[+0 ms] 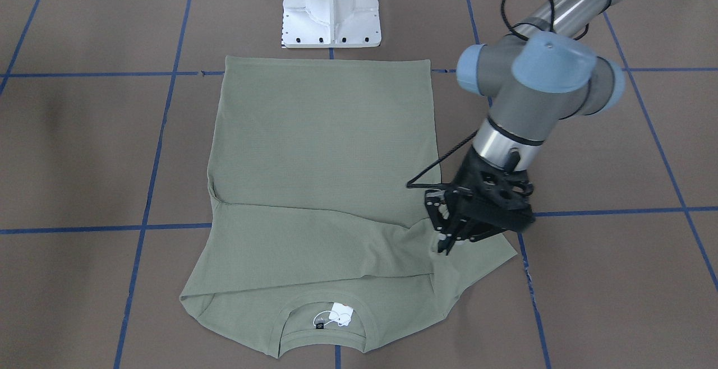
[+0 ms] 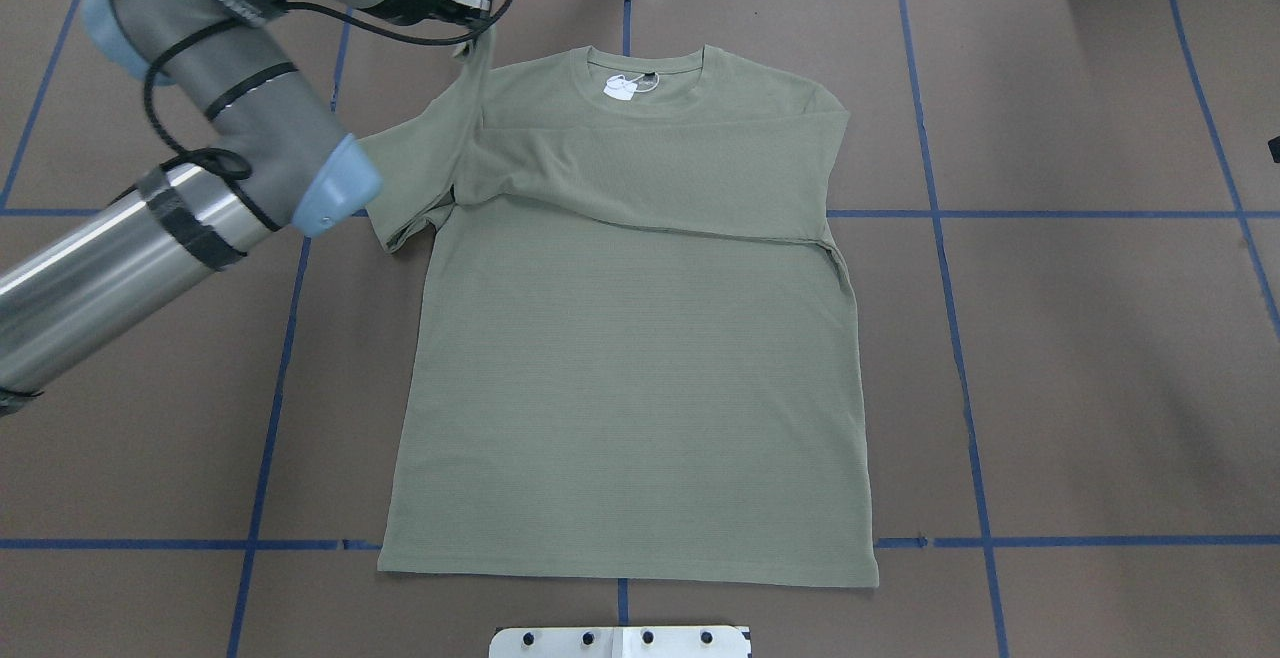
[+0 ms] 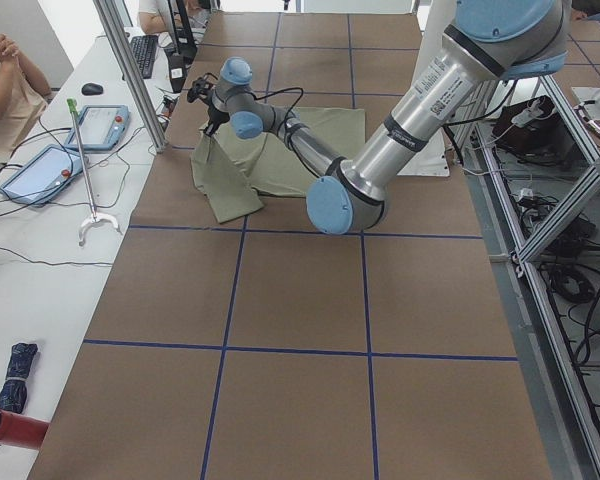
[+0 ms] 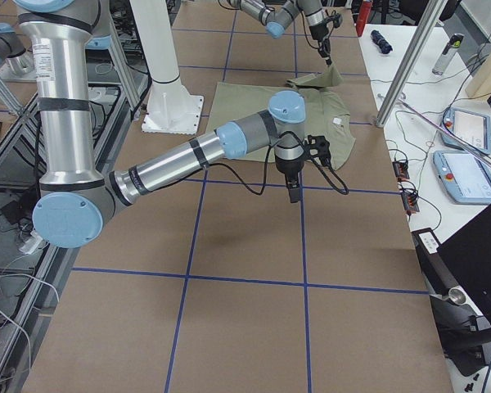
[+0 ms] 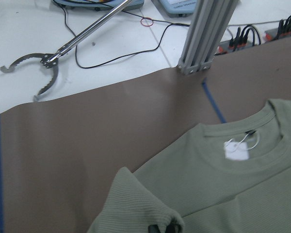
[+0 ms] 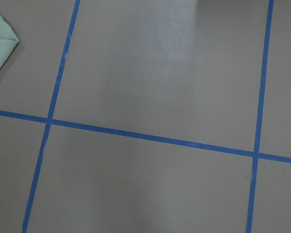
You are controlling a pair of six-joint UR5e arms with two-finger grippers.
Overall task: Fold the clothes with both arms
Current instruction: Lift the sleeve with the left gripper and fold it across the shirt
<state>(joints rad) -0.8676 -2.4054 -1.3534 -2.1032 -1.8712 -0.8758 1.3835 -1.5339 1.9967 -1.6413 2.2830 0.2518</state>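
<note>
Your brown table with blue tape lines (image 2: 1100, 338) carries the sage-green knit shirt (image 2: 630, 358), lying flat with its collar far from the robot. The black left gripper (image 1: 444, 244) is clenched on its lifted sleeve. The black right gripper (image 4: 293, 192) hangs over bare table beside the shirt, and it is empty, though you cannot tell whether it is open or closed.

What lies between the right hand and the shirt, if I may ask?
Between right hand and shirt: bare table and blue tape, in the exterior right view.

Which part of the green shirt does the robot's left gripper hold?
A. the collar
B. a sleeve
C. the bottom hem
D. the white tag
B: the left gripper is shut on the sleeve of the shirt and holds it raised, while the collar and the hem lie flat on the table.
</note>
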